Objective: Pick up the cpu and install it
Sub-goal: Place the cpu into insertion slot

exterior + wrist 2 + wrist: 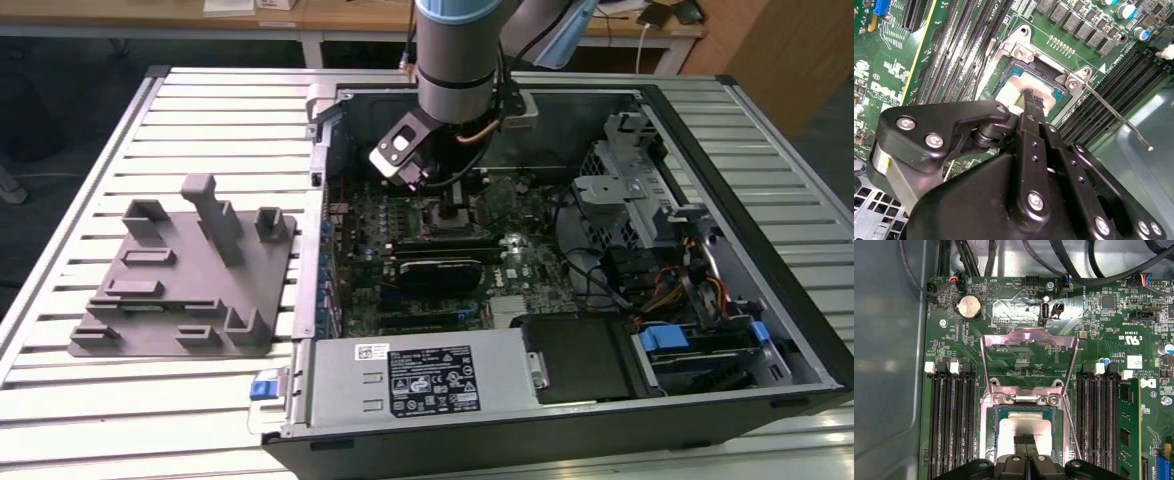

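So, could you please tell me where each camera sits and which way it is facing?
Exterior view: off the arm, raised, looking down at the open computer case on the slatted table; the arm shows.
First wrist view: at the wrist, looking along the gripper at the cpu in its socket; shut fingertips show.
Second wrist view: at the wrist, looking obliquely over the gripper's black linkage at the motherboard.
Both wrist views share the cpu and gripper.

A grey, perhaps plastic fixture block [187, 290] sits on the table [80, 400], well apart from the end effector [1025, 439], beside the open computer case [561, 440].
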Tool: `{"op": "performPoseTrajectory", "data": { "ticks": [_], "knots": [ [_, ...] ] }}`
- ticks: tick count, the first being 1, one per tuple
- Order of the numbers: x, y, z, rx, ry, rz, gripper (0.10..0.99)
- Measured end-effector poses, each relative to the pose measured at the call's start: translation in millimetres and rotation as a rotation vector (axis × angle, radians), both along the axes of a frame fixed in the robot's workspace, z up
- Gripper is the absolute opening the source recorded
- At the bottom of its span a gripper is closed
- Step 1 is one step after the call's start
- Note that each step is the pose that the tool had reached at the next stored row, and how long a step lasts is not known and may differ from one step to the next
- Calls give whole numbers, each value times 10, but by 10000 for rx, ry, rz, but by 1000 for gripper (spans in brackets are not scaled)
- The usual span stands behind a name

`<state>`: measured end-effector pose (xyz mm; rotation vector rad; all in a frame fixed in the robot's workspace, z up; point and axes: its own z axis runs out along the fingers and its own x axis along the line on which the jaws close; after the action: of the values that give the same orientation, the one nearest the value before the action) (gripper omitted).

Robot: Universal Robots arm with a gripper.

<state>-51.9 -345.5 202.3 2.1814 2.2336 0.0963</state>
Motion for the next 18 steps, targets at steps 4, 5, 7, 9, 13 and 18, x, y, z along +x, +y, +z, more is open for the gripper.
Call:
{"op": "performPoseTrajectory", "data": {
  "ticks": [4, 5, 7, 9, 13, 18],
  "knots": [
    [1, 1, -11, 3, -3, 0, 106],
    [0, 1, -17, 1, -2, 0, 106],
    [0, 0, -25, 0, -2, 0, 106],
    [0, 0, -25, -1, -1, 0, 106],
    [0, -1, -39, -7, 4, 0, 106],
    [-2, -3, -63, -11, 5, 0, 106]
  ]
}}
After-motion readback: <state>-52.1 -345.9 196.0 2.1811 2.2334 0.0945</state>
